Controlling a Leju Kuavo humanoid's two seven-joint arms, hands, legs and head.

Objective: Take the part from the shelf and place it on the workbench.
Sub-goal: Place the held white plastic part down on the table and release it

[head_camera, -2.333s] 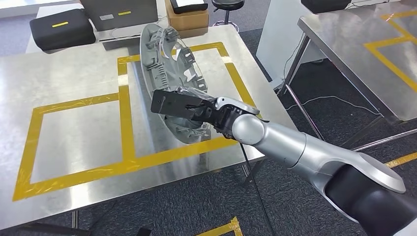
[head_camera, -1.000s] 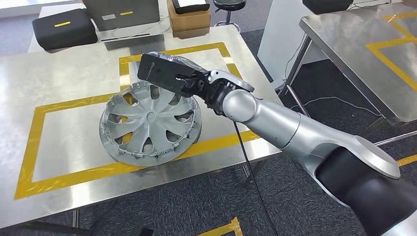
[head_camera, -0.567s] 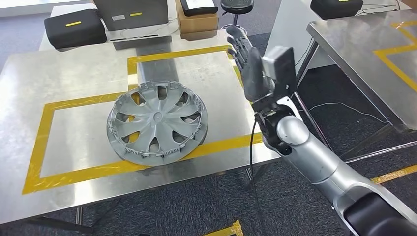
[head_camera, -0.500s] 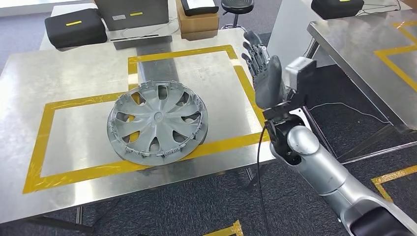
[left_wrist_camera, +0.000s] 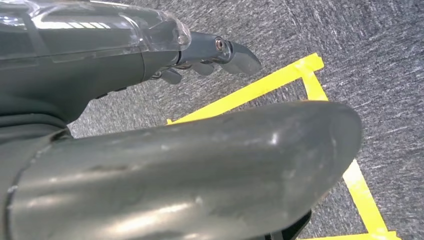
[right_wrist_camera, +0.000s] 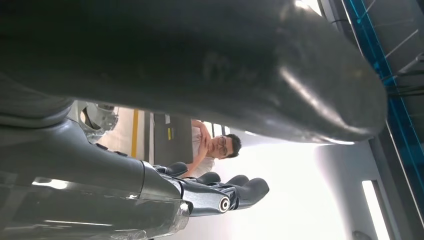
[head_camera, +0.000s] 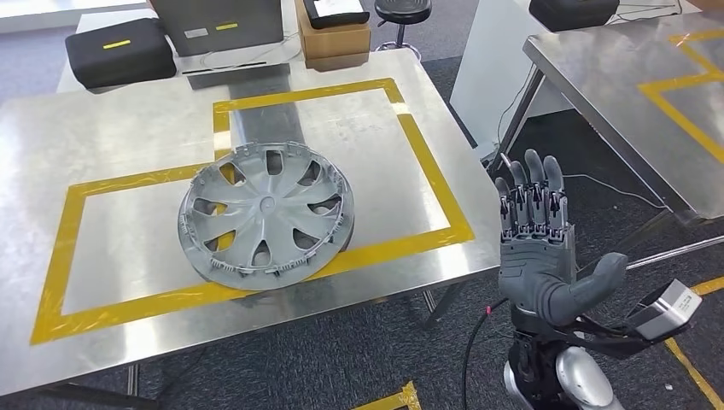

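The left hand [left_wrist_camera: 165, 145] takes up much of the picture: its thick grey thumb [left_wrist_camera: 210, 170] lies across the near part, and its darker fingers [left_wrist_camera: 227, 50] reach out past a clear ribbed cover, holding nothing. Beyond the thumb lies grey carpet [left_wrist_camera: 360, 55], crossed by yellow tape lines [left_wrist_camera: 260, 87] that meet at a corner just past the fingertips

Bright, sharp; glare on the hand.
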